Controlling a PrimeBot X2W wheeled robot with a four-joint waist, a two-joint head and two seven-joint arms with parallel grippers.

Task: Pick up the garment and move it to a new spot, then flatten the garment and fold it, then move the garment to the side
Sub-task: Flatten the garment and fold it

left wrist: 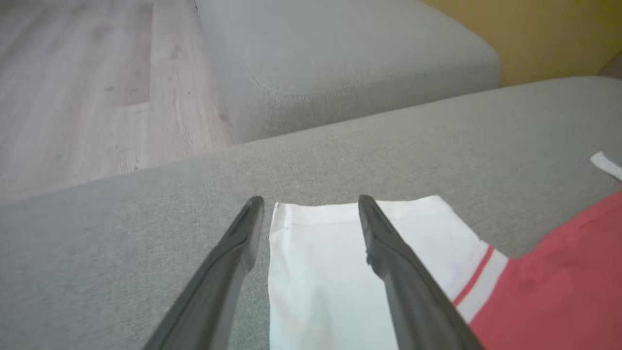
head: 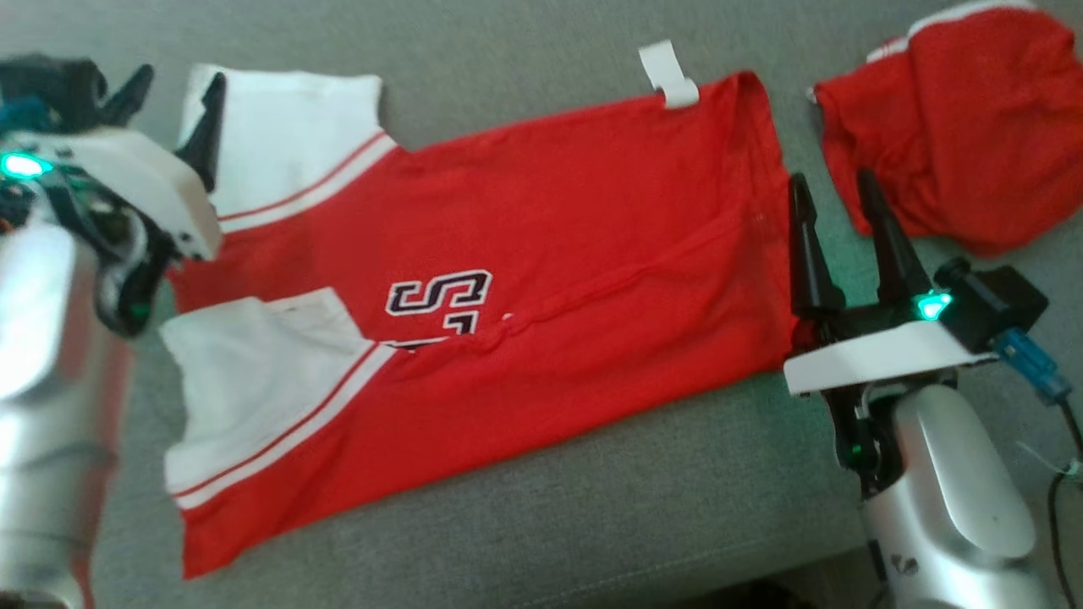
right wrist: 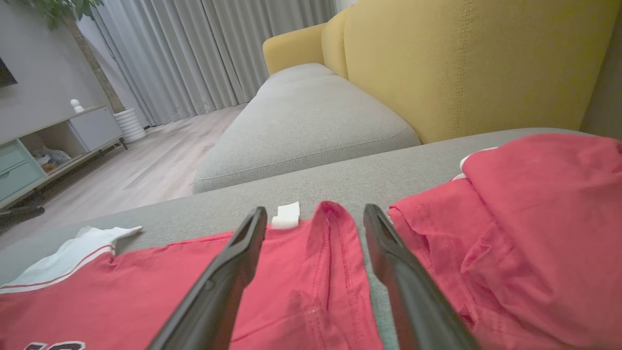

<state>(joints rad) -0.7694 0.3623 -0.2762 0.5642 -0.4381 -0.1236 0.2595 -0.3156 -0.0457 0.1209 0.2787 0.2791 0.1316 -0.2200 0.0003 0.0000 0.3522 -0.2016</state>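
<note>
Garment (head: 541, 254) position: spread lengthwise on the grey sofa cushion (head: 592, 524), with the white sleeves toward the robot's left and the hem (head: 766, 211) toward its right. The two sleeves lie side by side, so it appears to be doubled along its length.

Left tool (head: 181, 78): fingers apart, nothing held, poised over the far white sleeve (head: 279, 135). In the left wrist view one finger stands above the cuff and the other above bare cushion, straddling the sleeve's outer edge.

Right tool (head: 830, 179): fingers apart, nothing held. It sits at the hem, in the gap between the garment and a second red garment (head: 956, 127) lying near it.

Step judged in hand: folding.

1. Bring both fingers of the left tool fully over the sleeve end so the grip takes every layer, not the cuff alone.
2. Seat the right tool on the hem corner only, and keep the outer finger off the second red garment to avoid dragging it along.
3. Close both tools together, lift level, and carry one end over the other without slack.
4. Release only once the edges align. The white tag (head: 668, 76) serves as an edge reference.
</note>
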